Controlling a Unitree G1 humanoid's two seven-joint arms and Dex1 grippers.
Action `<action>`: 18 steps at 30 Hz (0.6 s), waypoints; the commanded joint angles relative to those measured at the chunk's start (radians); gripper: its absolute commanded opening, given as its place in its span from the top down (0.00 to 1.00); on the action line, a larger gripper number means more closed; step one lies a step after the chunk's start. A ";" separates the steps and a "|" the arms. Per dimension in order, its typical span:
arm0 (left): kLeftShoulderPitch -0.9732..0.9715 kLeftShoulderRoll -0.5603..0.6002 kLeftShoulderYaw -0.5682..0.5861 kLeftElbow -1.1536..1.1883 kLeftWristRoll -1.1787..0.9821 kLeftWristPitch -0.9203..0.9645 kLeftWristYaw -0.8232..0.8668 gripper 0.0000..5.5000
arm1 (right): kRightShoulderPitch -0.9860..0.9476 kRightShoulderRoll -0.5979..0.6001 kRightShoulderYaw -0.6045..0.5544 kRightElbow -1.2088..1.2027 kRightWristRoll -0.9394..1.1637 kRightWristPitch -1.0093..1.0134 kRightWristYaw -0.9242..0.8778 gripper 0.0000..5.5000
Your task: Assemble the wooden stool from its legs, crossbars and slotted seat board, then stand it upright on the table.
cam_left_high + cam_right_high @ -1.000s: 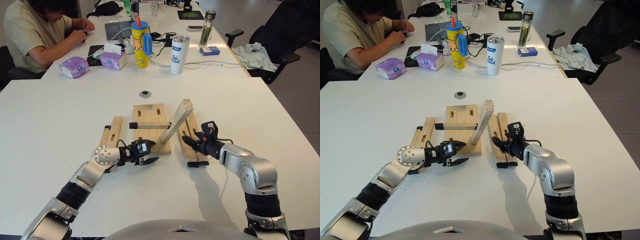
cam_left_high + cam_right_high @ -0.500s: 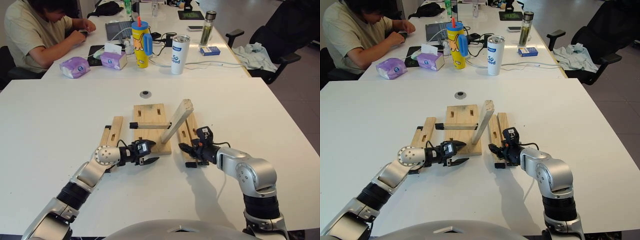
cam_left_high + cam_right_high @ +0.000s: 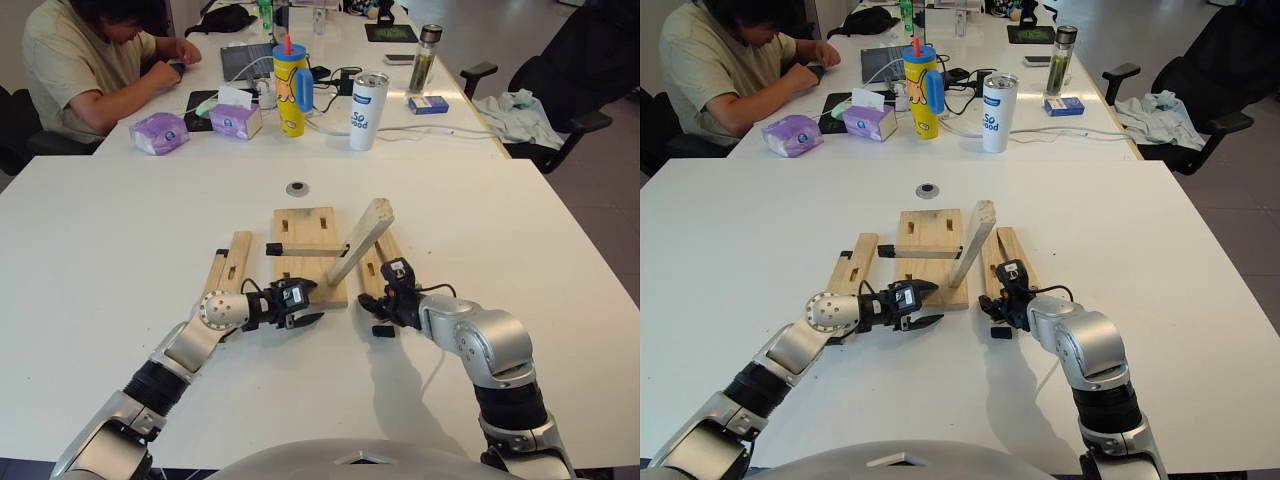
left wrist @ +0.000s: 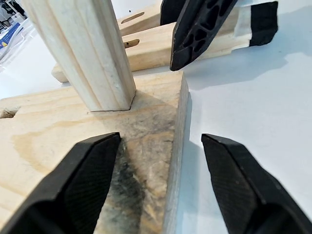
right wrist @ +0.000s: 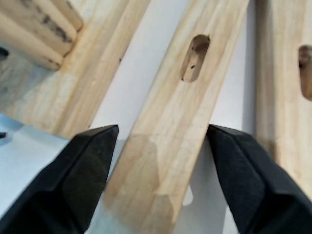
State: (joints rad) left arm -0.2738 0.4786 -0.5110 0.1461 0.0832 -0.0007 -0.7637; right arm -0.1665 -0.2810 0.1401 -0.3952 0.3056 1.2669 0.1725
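Observation:
The slotted seat board (image 3: 305,232) lies flat mid-table with a crossbar (image 3: 300,250) across it. One leg (image 3: 362,241) stands tilted in its near right corner. My left gripper (image 3: 312,304) is open at the board's near edge, its fingers (image 4: 92,170) straddling that corner beside the leg's base (image 4: 92,58). Two more legs (image 3: 388,255) lie right of the board. My right gripper (image 5: 163,129) is open astride the near end of the inner slotted leg (image 5: 180,97). Another leg lies left of the board.
A cable grommet (image 3: 295,188) sits in the table beyond the board. The far desk holds a yellow bottle (image 3: 291,85), a white tumbler (image 3: 362,97) and tissue packs (image 3: 158,132). An office chair (image 3: 560,100) stands at the right. Bare tabletop surrounds the parts.
My right gripper has come down and nearer, from above the two right legs to the near end of the inner one. The left gripper has stayed put. The head camera shifted slightly.

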 commanded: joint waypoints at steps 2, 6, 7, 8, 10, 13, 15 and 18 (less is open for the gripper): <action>0.034 -0.004 -0.075 0.171 0.112 0.073 -0.005 0.44 | 0.016 -0.008 -0.007 0.060 -0.052 -0.084 -0.017 0.53; 0.026 -0.012 -0.072 0.186 0.117 0.057 -0.005 0.44 | -0.002 0.039 -0.049 0.072 -0.063 -0.219 -0.028 0.63; 0.023 -0.014 -0.068 0.190 0.114 0.049 -0.004 0.44 | -0.003 0.069 -0.080 0.076 -0.056 -0.249 -0.042 0.63; 0.019 -0.017 -0.065 0.195 0.111 0.043 -0.004 0.44 | -0.008 0.084 -0.099 0.081 -0.059 -0.297 -0.050 0.63; 0.008 -0.024 -0.061 0.209 0.111 0.026 0.001 0.44 | -0.026 0.116 -0.145 0.091 -0.054 -0.382 -0.063 0.63; -0.005 -0.035 -0.063 0.236 0.117 0.005 0.005 0.44 | -0.067 0.147 -0.196 0.090 -0.040 -0.499 -0.061 0.63; -0.008 -0.041 -0.060 0.241 0.119 -0.017 0.018 0.44 | -0.103 0.158 -0.239 0.104 -0.026 -0.554 -0.064 0.63; -0.010 -0.044 -0.022 0.196 0.097 -0.056 0.047 0.44 | -0.157 0.137 -0.308 0.138 0.002 -0.644 -0.030 0.63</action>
State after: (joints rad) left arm -0.3497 0.4158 -0.5217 0.2972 0.1346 -0.0995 -0.7086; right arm -0.2743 -0.1277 -0.1166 -0.2802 0.2893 0.6869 0.1179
